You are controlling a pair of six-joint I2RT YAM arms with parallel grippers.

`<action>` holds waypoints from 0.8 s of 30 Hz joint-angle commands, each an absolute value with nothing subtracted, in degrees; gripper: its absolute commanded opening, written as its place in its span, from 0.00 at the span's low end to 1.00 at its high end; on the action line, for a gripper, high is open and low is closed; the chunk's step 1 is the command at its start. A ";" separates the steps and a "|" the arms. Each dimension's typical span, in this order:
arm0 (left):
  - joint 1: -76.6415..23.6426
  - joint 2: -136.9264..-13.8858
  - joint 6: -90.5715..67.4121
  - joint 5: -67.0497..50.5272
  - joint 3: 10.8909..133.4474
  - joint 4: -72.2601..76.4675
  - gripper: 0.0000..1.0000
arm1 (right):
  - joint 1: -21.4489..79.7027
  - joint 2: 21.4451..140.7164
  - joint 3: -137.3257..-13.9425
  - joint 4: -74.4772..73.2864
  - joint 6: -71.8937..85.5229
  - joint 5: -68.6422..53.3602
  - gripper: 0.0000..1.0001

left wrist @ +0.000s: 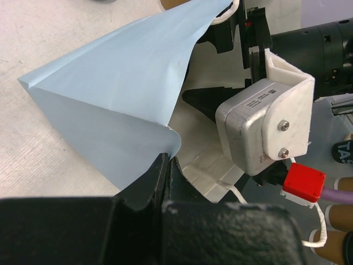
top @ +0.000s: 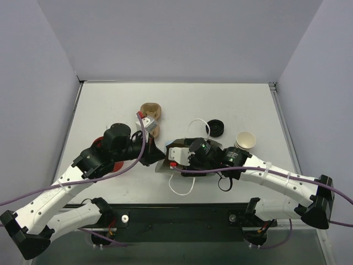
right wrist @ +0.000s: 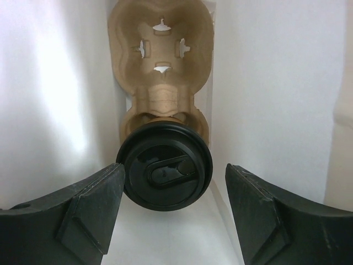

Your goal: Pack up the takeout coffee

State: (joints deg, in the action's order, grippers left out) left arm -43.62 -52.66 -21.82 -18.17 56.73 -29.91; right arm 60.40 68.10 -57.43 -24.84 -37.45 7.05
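The lidded cup (right wrist: 164,172) sits in the tray (right wrist: 161,55) inside the bag (left wrist: 110,99), the right jaws released beside its lid; the left jaws clench the bag's edge; the red cup (top: 99,141) is outside on the desk (top: 110,105), not yet packed.

Left arm (top: 60,185) and right arm (top: 276,179) reach inward, wrists nearly meeting; left gripper (left wrist: 165,165) looks pinched shut, right gripper (right wrist: 174,187) jaws spread wide.
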 commanded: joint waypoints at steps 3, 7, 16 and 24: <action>-44.03 -55.10 -23.82 -15.83 61.61 -33.66 0.00 | 60.29 66.27 -62.48 -25.93 -33.05 7.12 0.74; -44.03 -56.07 -24.87 -12.93 63.19 -34.28 0.00 | 60.20 66.44 -64.86 -26.98 -31.03 6.07 0.72; -43.77 -58.80 -24.70 -2.30 71.01 -37.53 0.49 | 59.41 66.62 -74.08 -29.88 -24.35 8.35 0.69; -43.59 -61.17 -22.85 7.81 79.10 -40.78 0.63 | 58.62 65.66 -79.54 -32.43 -18.37 7.73 0.68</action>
State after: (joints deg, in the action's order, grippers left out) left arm -43.79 -60.47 -24.34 0.89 74.28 -39.20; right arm 59.20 67.57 -77.76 -29.89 -22.44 7.03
